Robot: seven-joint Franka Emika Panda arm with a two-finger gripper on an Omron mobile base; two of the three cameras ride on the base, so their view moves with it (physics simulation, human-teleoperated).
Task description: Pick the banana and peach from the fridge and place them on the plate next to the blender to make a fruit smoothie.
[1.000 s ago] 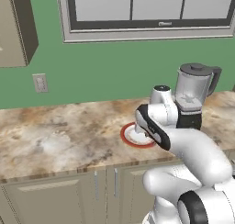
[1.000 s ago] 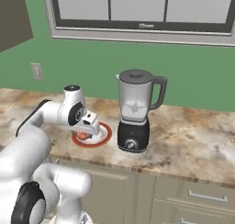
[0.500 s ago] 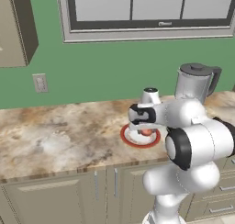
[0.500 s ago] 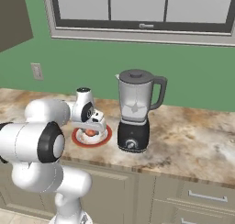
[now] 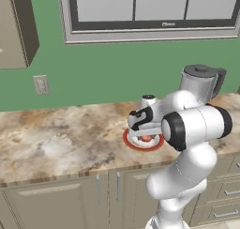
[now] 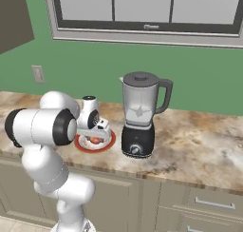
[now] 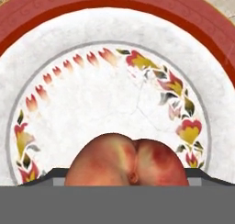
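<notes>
Pincer holds the peach (image 7: 127, 159) just above the plate (image 7: 55, 16), jaws closed on it.

Near to far: arm rises from the base, elbow fwd, hand low over the tabletop (image 5: 61, 134); fruit appears near the plate's middle in the hand view, w/ floral band and red rim beyond. From the right base view, plate is at approx 9 o'clock of the blender (image 6: 138, 114), just beside it; window and green wall behind. Judged step: peach drop-off, fruit still gripped, not yet let go. No banana on the plate, so next calls for opening the jaws, lifting the hand clear w/o nudging the peach, then going to the fridge for the banana.
</notes>
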